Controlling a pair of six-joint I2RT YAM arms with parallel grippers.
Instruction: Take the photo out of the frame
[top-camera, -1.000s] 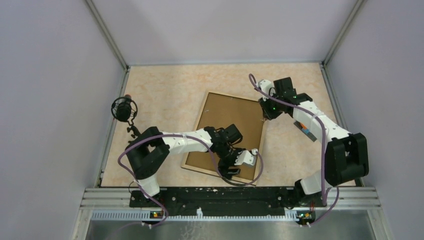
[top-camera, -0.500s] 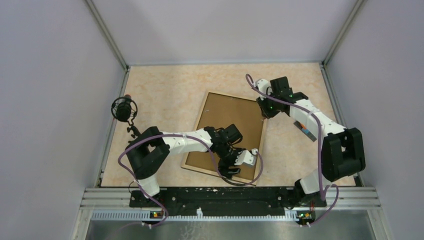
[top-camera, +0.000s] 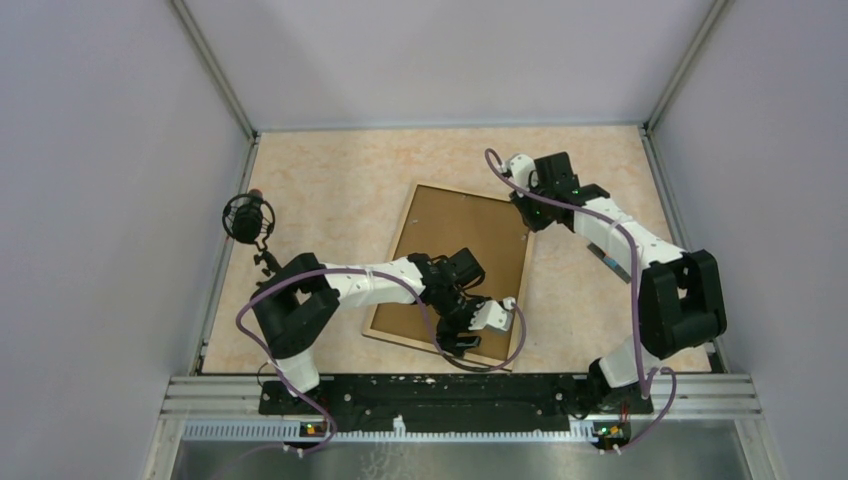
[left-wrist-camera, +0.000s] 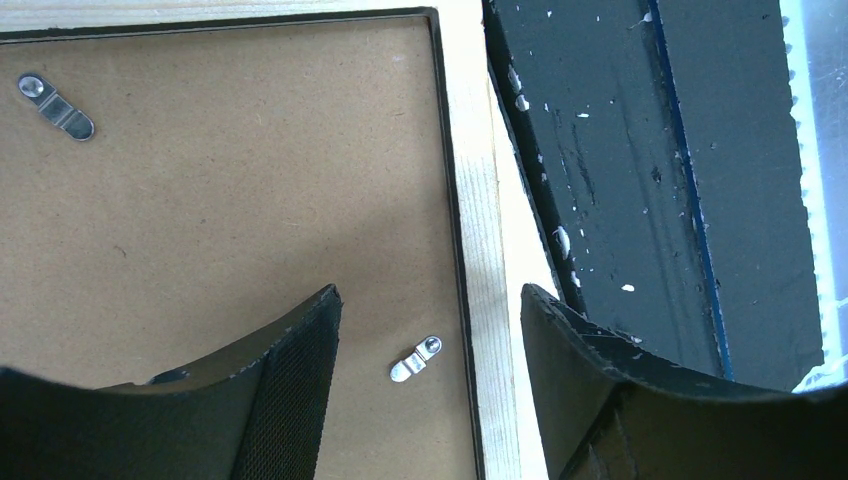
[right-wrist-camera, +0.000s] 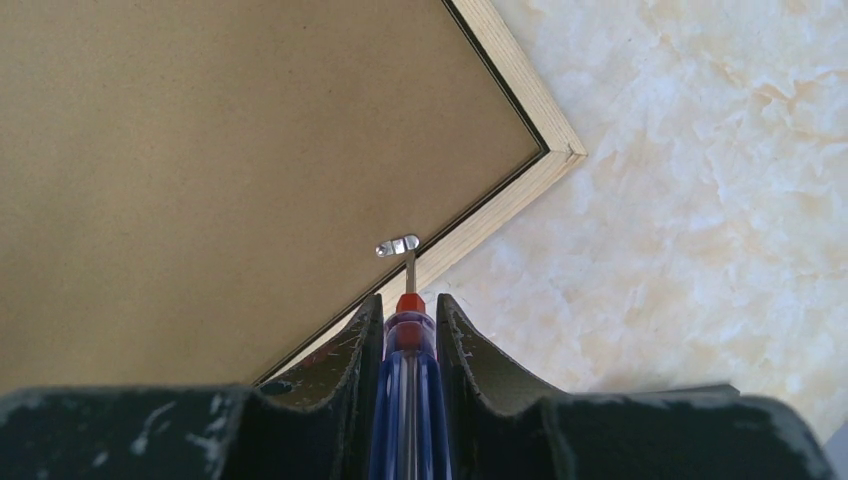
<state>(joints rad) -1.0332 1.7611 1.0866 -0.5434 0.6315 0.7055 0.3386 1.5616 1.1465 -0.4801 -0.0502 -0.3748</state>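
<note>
Marbled desk (top-camera: 330, 190), frame (top-camera: 450, 235) face-down. Right fingers (right-wrist-camera: 350, 370) clamp screwdriver (right-wrist-camera: 408, 400) at clip (right-wrist-camera: 397, 245); left fingers (left-wrist-camera: 300, 380) open, empty. Tip (right-wrist-camera: 411, 262) may slip, gouging backing (right-wrist-camera: 200, 150).

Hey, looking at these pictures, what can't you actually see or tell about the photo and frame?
- Photo: hidden in every view under the brown backing board of the face-down frame.
- Screwdriver in the right hand: handle end cut off by the right wrist view's bottom edge; overhead it cannot be made out.
- Whether its tip touches the clip: unclear.
</note>
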